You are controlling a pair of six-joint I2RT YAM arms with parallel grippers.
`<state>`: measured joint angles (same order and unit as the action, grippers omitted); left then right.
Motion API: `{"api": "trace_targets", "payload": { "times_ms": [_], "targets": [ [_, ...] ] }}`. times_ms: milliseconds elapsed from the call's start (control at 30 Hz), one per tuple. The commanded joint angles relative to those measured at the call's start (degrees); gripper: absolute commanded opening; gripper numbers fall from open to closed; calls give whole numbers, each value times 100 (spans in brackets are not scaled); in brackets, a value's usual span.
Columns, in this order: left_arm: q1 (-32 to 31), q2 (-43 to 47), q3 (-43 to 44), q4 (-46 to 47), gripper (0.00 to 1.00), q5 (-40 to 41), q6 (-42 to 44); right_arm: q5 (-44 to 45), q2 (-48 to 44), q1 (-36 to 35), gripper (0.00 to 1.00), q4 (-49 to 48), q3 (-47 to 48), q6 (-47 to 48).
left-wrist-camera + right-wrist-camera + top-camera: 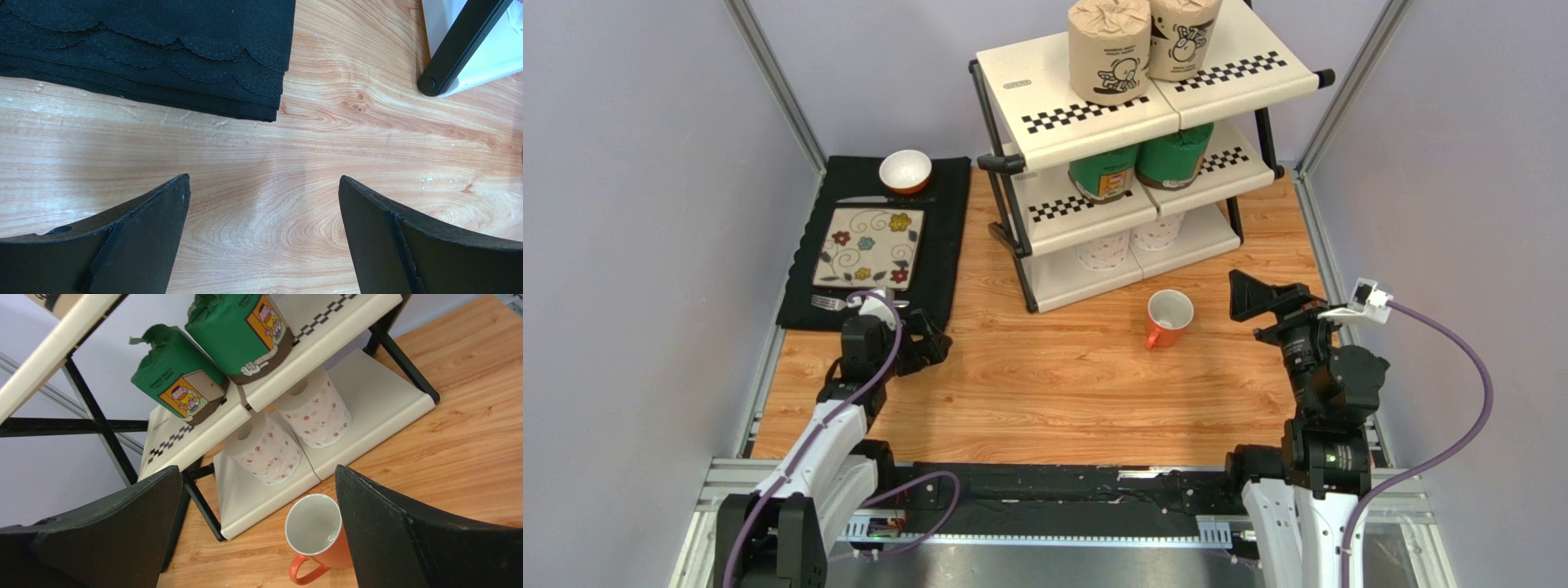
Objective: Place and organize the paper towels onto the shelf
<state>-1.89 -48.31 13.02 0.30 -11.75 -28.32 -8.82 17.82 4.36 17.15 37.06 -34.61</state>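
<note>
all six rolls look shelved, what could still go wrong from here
The orange mug sits on the table right by the open right gripper; a careless retreat could knock it. The green rolls sit near the middle tier's edge, so bumping the shelf might tip one off.

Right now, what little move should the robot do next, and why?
Probably just draw the open, empty right tool back toward its base. The left tool is empty too, and the paper towels all seem shelved: brown rolls atop the shelf, green rolls in the middle, white rolls lowest.
</note>
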Motion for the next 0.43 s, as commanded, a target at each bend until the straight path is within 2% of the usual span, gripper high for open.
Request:
{"api": "trace_targets", "payload": {
  "times_ms": [0,400],
  "targets": [
    [31,68,70,111,99,15,-113,126,10,-32,99,-115,-269,-282],
    [22,-82,192,-213,99,400,-51,214,46,-32,99,-45,-428,-204]
  ]
}}
